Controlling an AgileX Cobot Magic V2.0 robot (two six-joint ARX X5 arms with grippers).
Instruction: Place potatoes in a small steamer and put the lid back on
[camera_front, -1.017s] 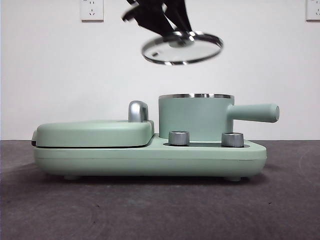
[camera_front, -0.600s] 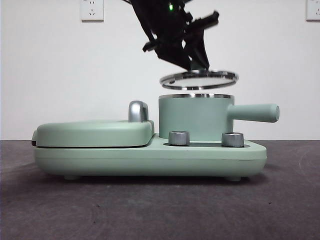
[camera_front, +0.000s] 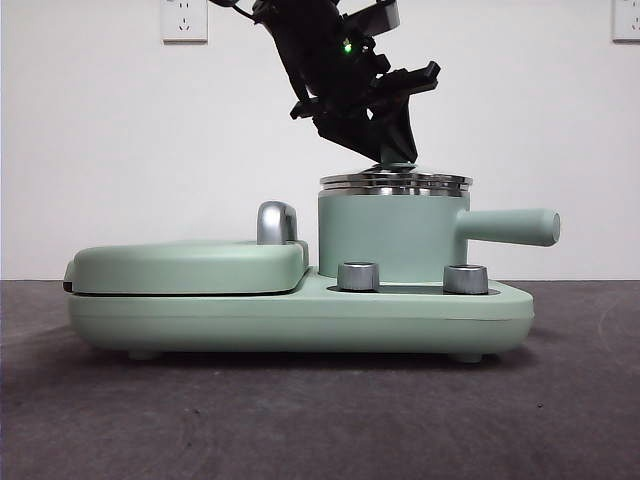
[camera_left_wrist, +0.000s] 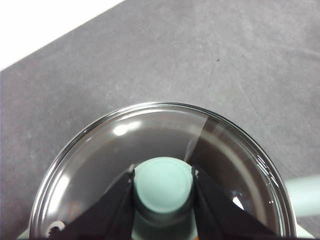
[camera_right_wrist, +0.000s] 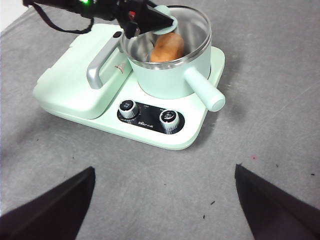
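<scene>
The small steamer (camera_front: 390, 235) stands on the right half of the mint-green cooker, its straight handle (camera_front: 512, 226) pointing right. The glass lid (camera_front: 395, 181) lies level on the steamer's steel rim. My left gripper (camera_front: 397, 160) comes down from above and is shut on the lid's green knob (camera_left_wrist: 163, 186), one black jaw on each side. In the right wrist view the potato (camera_right_wrist: 167, 46) lies inside the steamer (camera_right_wrist: 167, 77), seen through the lid's glass (camera_right_wrist: 194, 24). My right gripper (camera_right_wrist: 165, 170) hovers open high over the table in front of the cooker, holding nothing.
The flat griddle (camera_front: 190, 265) with its chrome handle (camera_front: 276, 222) fills the cooker's left half. Two steel dials (camera_front: 358, 276) (camera_front: 465, 278) sit on the cooker's front. Dark grey table (camera_front: 320, 420) lies all around; a white wall stands behind.
The left gripper has carried the lid down, levelled it from a tilt and set it onto the steamer's rim. The steamer and cooker have not moved.
</scene>
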